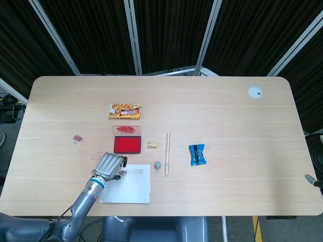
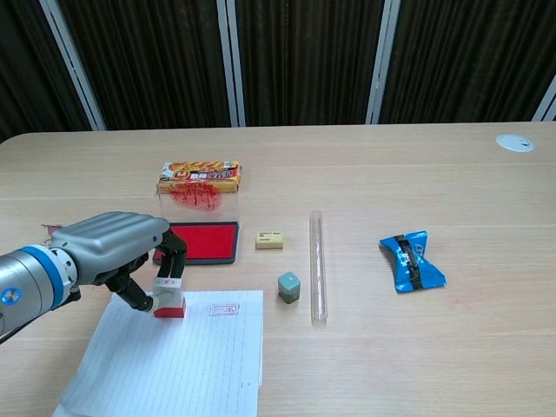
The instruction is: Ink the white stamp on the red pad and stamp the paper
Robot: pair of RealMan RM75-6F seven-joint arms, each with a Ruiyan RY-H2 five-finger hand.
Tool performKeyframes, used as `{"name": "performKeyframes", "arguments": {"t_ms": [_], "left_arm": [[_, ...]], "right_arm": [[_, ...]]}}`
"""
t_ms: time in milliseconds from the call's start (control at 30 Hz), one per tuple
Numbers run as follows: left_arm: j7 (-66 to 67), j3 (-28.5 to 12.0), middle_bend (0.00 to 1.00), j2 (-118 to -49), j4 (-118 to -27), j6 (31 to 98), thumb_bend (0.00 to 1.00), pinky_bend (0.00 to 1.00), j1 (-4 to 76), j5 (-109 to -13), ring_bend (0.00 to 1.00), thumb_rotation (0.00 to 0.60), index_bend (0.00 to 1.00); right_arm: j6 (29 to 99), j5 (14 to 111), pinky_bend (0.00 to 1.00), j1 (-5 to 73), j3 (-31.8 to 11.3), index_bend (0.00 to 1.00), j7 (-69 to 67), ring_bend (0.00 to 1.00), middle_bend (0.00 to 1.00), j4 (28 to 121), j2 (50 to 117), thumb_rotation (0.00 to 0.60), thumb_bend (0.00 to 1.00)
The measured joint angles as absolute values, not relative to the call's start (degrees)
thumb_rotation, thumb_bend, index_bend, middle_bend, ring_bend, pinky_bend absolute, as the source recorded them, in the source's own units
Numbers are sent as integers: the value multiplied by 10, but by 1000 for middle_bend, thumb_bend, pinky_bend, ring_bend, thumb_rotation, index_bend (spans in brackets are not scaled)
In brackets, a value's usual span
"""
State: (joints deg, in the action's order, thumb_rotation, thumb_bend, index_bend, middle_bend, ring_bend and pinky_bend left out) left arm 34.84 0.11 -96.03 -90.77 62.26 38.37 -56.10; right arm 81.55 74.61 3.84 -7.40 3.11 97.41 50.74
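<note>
Head view: left hand [image 1: 110,165] covers the white stamp [image 1: 121,170] at the paper [image 1: 128,187] top-left corner, below the red pad [image 1: 127,144].

Chest view: fingers [image 2: 170,254] clamped on the stamp, its red base on the sheet beside an existing red mark [image 2: 225,309]. Sliding or tilting could smear ink or drag the paper; the right hand is unseen.

Lab test cell: black curtains [image 2: 304,61], metal frame [image 1: 132,35], table with several objects.

Head cam overhead; chest cam low, nearer.
</note>
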Motion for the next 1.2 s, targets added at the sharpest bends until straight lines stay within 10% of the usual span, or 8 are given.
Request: {"name": "performKeyframes", "arguments": {"t_ms": [1200], "left_arm": [[343,-8,535,-973,-873,594,449,903,366,-564,851,600,592]], "right_arm": [[813,744,0,39,-74,0,31,0,0,970,509,600,0]]}}
